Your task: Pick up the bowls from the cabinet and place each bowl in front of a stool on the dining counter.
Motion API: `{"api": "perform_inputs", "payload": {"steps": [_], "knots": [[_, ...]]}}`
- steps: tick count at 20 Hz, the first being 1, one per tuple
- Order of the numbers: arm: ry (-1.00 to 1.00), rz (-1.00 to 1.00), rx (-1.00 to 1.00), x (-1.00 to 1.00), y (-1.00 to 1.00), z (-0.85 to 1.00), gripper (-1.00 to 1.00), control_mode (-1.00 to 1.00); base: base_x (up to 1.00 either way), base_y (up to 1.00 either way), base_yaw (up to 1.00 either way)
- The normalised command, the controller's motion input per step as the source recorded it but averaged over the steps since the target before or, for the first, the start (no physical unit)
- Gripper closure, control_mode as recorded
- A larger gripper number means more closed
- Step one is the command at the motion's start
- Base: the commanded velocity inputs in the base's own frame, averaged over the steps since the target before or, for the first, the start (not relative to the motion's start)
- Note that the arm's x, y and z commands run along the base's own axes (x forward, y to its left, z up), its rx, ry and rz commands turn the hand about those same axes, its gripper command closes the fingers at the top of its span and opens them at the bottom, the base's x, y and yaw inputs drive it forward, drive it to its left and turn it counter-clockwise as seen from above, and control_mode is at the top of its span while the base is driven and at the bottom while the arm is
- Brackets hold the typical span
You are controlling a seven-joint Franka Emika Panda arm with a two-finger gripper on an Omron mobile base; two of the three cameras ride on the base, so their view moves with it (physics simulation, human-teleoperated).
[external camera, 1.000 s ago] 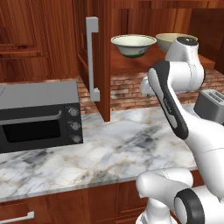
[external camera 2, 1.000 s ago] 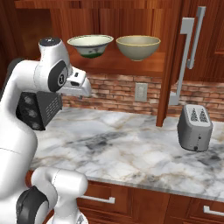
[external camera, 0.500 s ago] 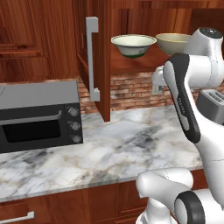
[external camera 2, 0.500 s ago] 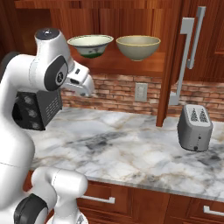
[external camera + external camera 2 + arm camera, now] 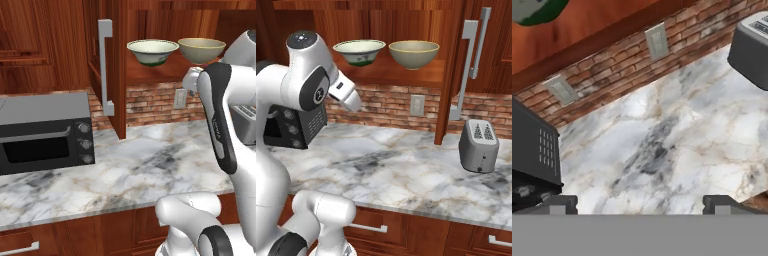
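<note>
A black-and-grey microwave (image 5: 45, 131) sat at the left of the marble worktop (image 5: 145, 165). Just right of it, the cabinet (image 5: 150, 45) stood open, its door (image 5: 116, 65) with the grey bar handle (image 5: 105, 67) swung outward. On the cabinet shelf the pale-green bowl (image 5: 152, 51) and the tan bowl (image 5: 201, 49) rested side by side, close together. Below them the robot's fingers (image 5: 562, 204) were spread wide and empty above the worktop. A grey toaster (image 5: 479, 145) stood furthest right.
</note>
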Motion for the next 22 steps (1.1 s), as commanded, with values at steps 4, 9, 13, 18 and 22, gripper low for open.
{"api": "perform_inputs", "payload": {"steps": [4,9,13,18,22], "knots": [[-0.11,-0.26,0.15,-0.18,0.00,0.10,-1.00,-1.00,0.00,0.00,0.00],[-0.10,-0.27,0.17,-0.10,-0.14,0.20,-1.00,-1.00,0.00,0.00,0.00],[-0.08,-0.23,0.18,-0.02,-0.38,0.28,-1.00,-1.00,0.00,0.00,0.00],[-0.08,-0.18,0.20,0.00,-0.48,0.21,-1.00,-1.00,0.00,0.00,0.00],[-0.12,-0.17,0.22,0.00,-0.29,0.06,-1.00,-1.00,0.00,0.00,0.00]]}}
